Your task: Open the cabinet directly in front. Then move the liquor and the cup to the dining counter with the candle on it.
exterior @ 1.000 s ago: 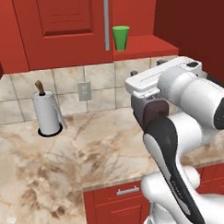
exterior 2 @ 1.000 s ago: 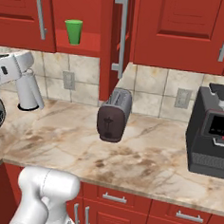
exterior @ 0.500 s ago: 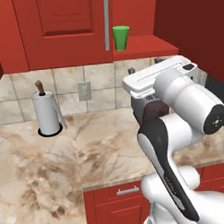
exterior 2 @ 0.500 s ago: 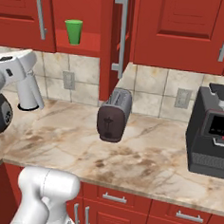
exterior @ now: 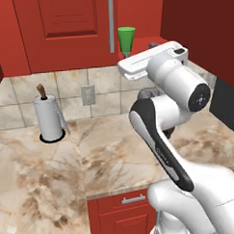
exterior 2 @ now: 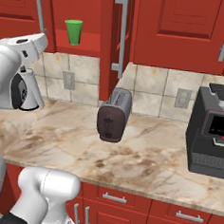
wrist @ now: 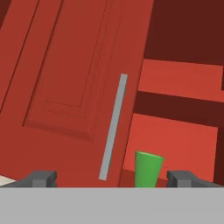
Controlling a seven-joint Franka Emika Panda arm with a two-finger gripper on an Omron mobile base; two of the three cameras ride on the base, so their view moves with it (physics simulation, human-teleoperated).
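Hand view shows you the cabinet (wrist: pixel 65 83) largest: 1 red panelled door with its silver bar handle (wrist: pixel 113 127) fills the left, the open shelf bay lies at right. Your gripper (wrist: pixel 113 178) sits at bottom centre, jaws apart, likely lining up a reach. Smallest, the cup (wrist: pixel 148 169), plain tapered green, stands upright on the lower shelf at bottom centre-right.

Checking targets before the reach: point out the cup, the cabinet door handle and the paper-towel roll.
cup (wrist: pixel 148 168), hand view, on its green side wall.
cabinet door handle (wrist: pixel 113 127), hand view, middle of the silver bar.
paper-towel roll (exterior: pixel 48 117), left base view, on the white roll's side.
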